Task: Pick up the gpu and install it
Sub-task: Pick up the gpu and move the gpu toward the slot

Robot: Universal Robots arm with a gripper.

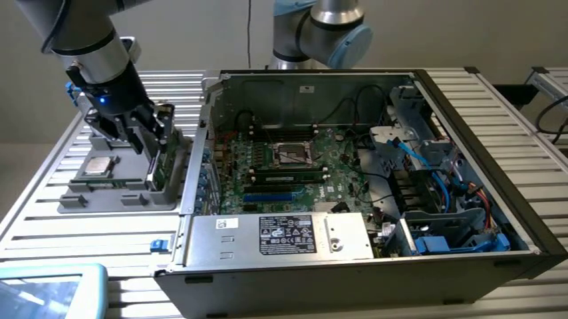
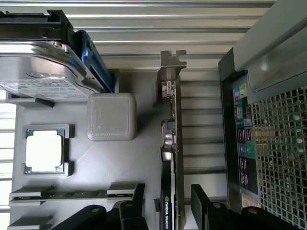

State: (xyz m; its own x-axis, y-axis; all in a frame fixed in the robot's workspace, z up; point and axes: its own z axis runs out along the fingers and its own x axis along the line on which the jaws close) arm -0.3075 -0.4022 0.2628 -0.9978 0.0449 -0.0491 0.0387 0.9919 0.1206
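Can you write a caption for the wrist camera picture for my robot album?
Open gripper with a finger on either side of the gpu, which stands on edge in the grey tray.

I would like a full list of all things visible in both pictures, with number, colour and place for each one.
gpu: one, green board with silver bracket, standing on edge in the tray
hard drive: one, silver, in the tray
processor: one, silver, in a tray pocket
block: one, grey, on the tray beside the gpu
tray: one, grey, on the table at the exterior view's left of the case
computer case: one, black, open on the table
motherboard: one, green, inside the case
power supply: one, silver, inside the case
screen: one, light blue frame, table corner
table: one, silver, slatted
arm: one, silver and black, over the tray
jaws: black, open, one on either side of the gpu
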